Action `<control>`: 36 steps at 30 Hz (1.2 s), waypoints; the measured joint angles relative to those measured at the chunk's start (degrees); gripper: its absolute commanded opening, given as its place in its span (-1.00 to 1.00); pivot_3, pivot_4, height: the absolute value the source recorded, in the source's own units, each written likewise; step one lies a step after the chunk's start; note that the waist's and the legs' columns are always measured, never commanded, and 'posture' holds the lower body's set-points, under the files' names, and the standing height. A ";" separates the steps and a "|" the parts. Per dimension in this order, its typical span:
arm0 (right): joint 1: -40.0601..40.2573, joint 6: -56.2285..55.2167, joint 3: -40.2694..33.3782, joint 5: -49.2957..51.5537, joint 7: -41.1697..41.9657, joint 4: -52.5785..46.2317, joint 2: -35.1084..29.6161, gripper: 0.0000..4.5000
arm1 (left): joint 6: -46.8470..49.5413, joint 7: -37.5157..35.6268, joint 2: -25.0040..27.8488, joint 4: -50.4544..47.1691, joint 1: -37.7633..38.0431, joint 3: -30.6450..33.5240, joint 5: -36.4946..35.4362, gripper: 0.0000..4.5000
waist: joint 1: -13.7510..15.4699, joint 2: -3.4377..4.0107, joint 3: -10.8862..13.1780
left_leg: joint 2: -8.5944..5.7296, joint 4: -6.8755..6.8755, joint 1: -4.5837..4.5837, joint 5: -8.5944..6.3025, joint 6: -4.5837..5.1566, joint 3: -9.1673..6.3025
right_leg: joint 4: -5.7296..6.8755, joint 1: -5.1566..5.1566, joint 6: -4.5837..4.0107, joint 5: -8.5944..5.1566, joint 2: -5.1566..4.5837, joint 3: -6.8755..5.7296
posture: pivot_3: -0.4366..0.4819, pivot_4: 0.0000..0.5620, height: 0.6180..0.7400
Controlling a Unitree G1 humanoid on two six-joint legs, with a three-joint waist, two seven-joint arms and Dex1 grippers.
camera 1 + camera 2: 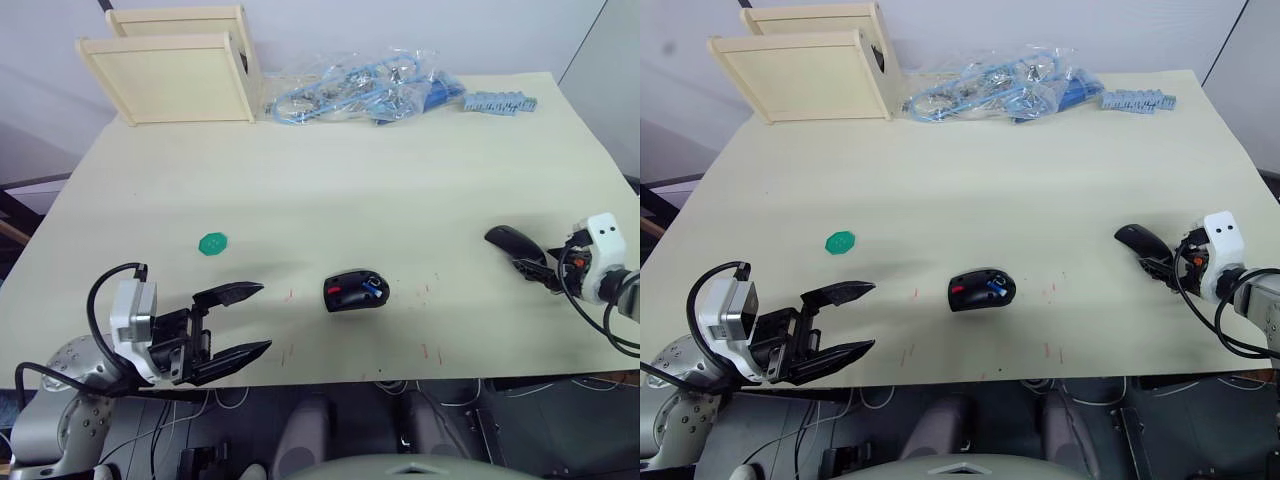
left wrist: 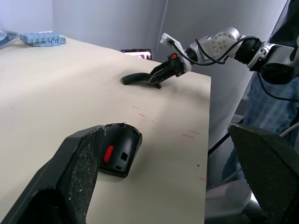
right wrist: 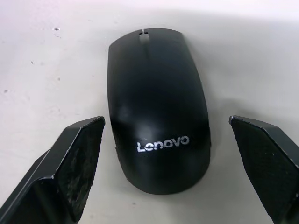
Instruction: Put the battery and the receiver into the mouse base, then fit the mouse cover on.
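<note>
Right gripper (image 3: 166, 172) spread wide around glossy black curved mouse cover (image 3: 159, 109) | left gripper (image 1: 245, 320) wide, near-left | red-marked black oval mouse base (image 1: 355, 292) centre, blue battery (image 1: 373, 292) inside

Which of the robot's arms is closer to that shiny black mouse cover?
The right. The right gripper sits open around the mouse cover, one finger on each side. The left gripper is open at the near left of the table, left of the mouse base.

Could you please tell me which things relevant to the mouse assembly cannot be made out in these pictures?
- Receiver: too small to find; whether it sits in the green disc or the mouse base is unclear.
- Mouse cover: its underside lies against the table.
- Battery: only a blue patch; seating unclear.
</note>
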 measured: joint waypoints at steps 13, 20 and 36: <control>-1.48 -1.28 1.62 -1.92 4.85 3.59 -1.90 1.00 | -0.14 -0.48 0.00 0.00 0.89 -0.02 0.00 0.99 | 0.02 0.01 0.00 | 0.00 0.00 0.00 0.00 0.00 0.00 | 0.00 0.00 0.00 0.00 0.00 0.00 | -0.05 -0.47 1.00; -2.94 -2.92 2.28 -3.30 7.42 6.19 -2.15 1.00 | 0.28 0.39 0.10 -0.18 -0.48 -0.45 -0.02 0.99 | 0.02 0.01 0.01 | 0.00 0.00 -0.01 0.00 0.00 0.01 | -0.02 0.00 0.00 0.00 -0.01 0.00 | -0.05 -0.47 1.00; -2.91 -4.88 2.71 -5.00 8.72 7.12 -2.16 1.00 | 2.36 2.59 0.10 -3.05 -0.44 -0.66 -0.62 0.99 | 0.03 0.01 0.01 | 0.00 0.00 0.00 0.00 0.00 0.01 | -0.01 0.00 0.00 0.00 -0.01 0.01 | -0.05 -0.47 1.00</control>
